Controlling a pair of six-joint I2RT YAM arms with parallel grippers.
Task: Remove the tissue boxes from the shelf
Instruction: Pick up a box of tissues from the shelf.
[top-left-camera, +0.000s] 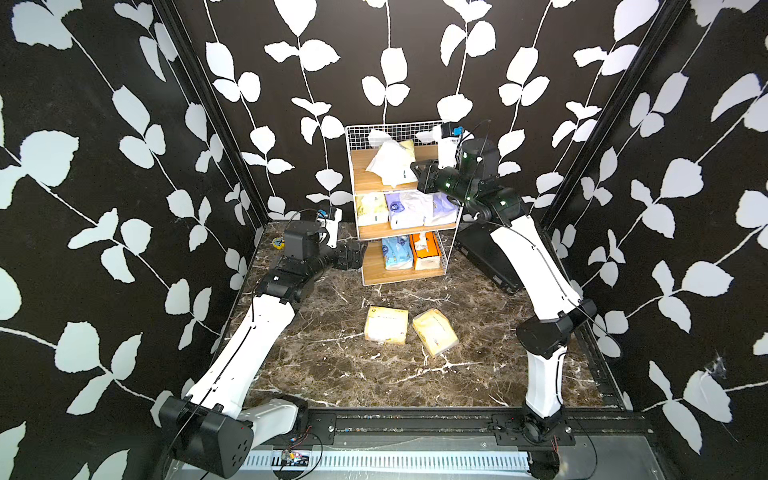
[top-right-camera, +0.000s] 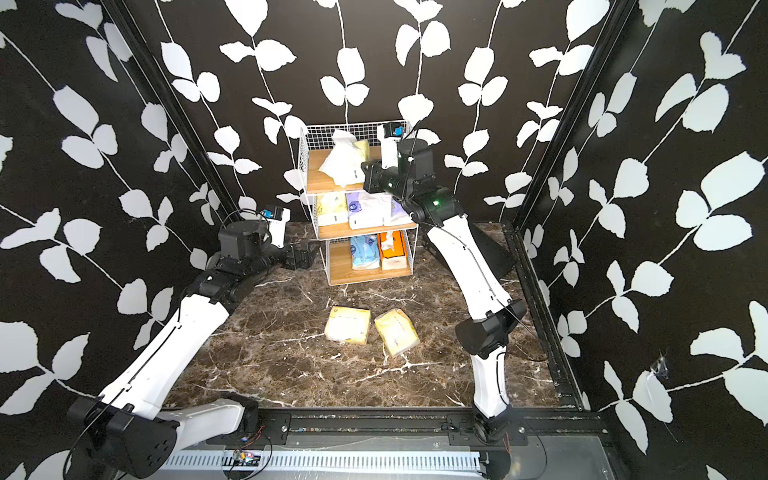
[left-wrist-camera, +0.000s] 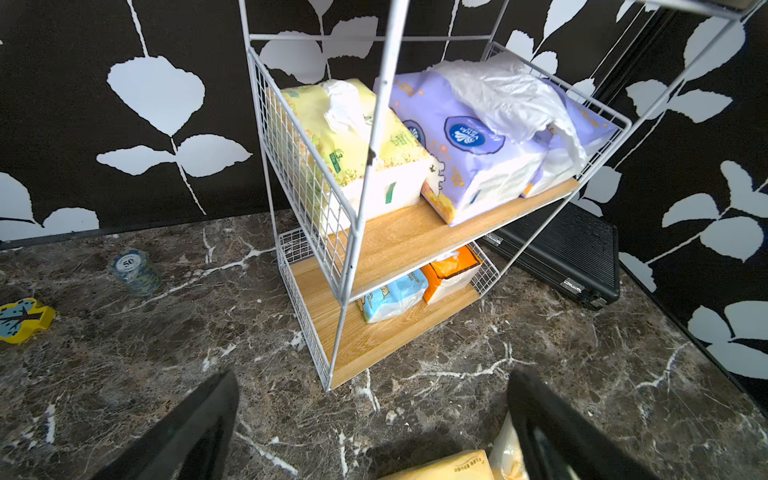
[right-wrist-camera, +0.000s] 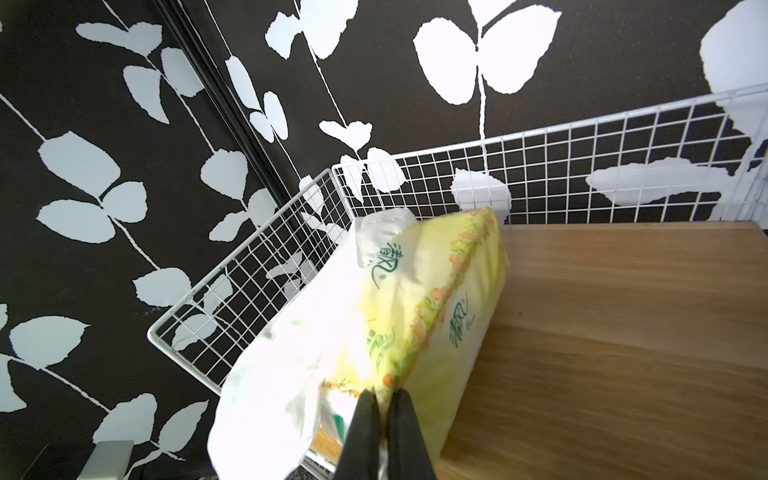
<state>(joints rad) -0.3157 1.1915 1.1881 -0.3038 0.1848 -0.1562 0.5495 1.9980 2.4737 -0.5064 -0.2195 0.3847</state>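
My right gripper (right-wrist-camera: 383, 397) is up at the top tier of the small white wire-grid shelf with light wooden boards (top-left-camera: 361, 174). Its jaws are pinched nearly together on one corner of a pale yellow soft plastic tissue pack (right-wrist-camera: 436, 316). That pack lies tilted on the top board, close to the wire rail at the corner.

I judge this a thin hold, on film rather than on the body of the pack. If I pull fast, the wrapper may slide out of my fingers or stretch, and the pack would drop back or tumble off the edge.

A loose white tissue sheet (right-wrist-camera: 270, 374) billows from the pack's opening beside the rail. It could catch on the grid wires and drag out, or tear.

The shelf looks light. A sideways tug against the rail might shift or tip it, spilling the lavender packs (left-wrist-camera: 457, 137) on the middle tier.

My left gripper (left-wrist-camera: 372, 382) hangs near the left front of the shelf, well above the bottom tier, with jaws wide apart and empty, so nothing steadies the frame.

Two pale yellow packs (top-left-camera: 386, 325) already lie on the brown marble table (top-left-camera: 332, 365).
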